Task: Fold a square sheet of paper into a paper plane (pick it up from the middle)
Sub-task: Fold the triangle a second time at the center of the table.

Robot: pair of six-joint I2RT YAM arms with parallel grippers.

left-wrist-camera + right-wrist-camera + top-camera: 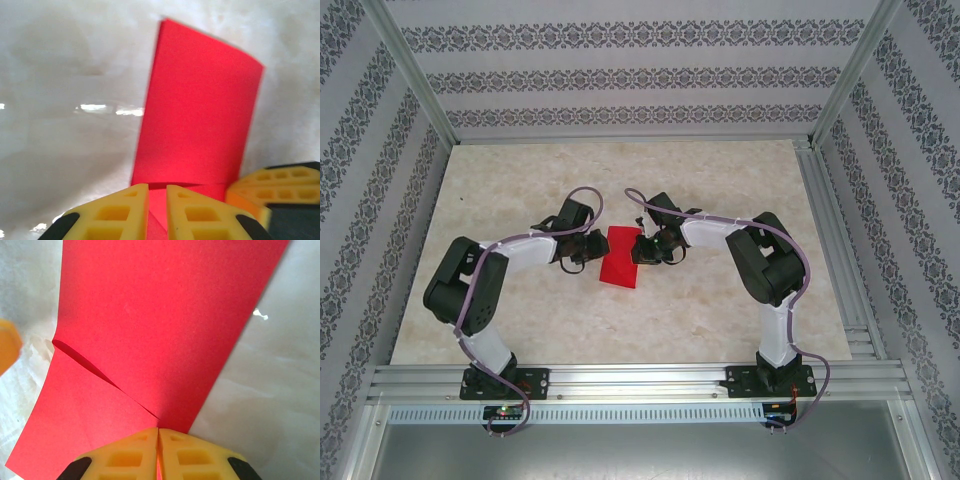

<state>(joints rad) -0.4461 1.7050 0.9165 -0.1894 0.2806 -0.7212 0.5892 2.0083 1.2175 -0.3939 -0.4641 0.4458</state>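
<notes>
The red sheet of paper lies on the table between the two arms, folded into a narrow rectangle. My left gripper is at its left edge. In the left wrist view the sheet stretches away from the left gripper, whose yellow fingers stand a narrow gap apart with red paper showing between them. My right gripper is at the sheet's right edge. In the right wrist view the right gripper is shut on the sheet at the end of a slanting flap edge.
The marble-patterned table is bare around the sheet. Patterned walls and aluminium frame rails enclose it at the back and sides. A yellow finger of the right gripper shows close beside the left one.
</notes>
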